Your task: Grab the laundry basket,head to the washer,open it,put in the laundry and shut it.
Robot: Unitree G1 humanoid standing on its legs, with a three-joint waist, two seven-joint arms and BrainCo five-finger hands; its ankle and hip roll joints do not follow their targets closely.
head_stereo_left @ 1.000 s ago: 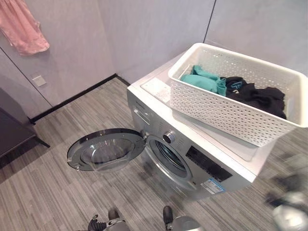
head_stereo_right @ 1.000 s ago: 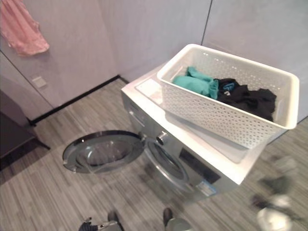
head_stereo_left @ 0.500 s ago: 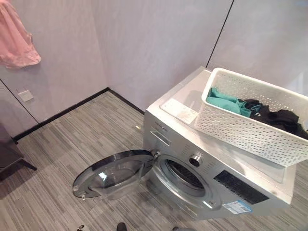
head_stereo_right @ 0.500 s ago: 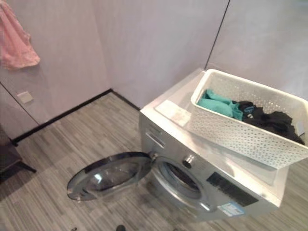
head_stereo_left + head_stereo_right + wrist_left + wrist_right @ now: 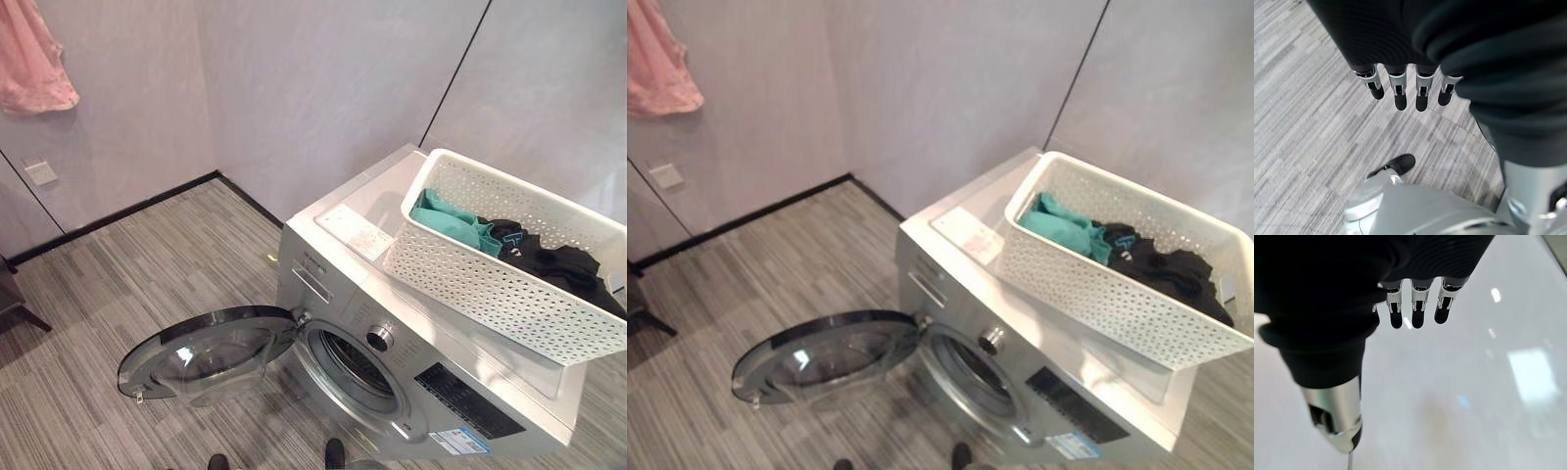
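Washer open, basket parked on top, clothes not yet loaded.

From the head views I see the laundry basket point(image 5: 509, 264) on the washer point(image 5: 411, 392), toward its right back corner, teal and black laundry point(image 5: 1117, 245) inside; the door point(image 5: 201, 348) hangs wide open, so fetching and opening look done, loading and shutting remain. In its wrist view my left hand point(image 5: 1400, 90) hangs over the floor, fingers straight, holding nothing. My right hand point(image 5: 1415, 308) is likewise relaxed and empty.
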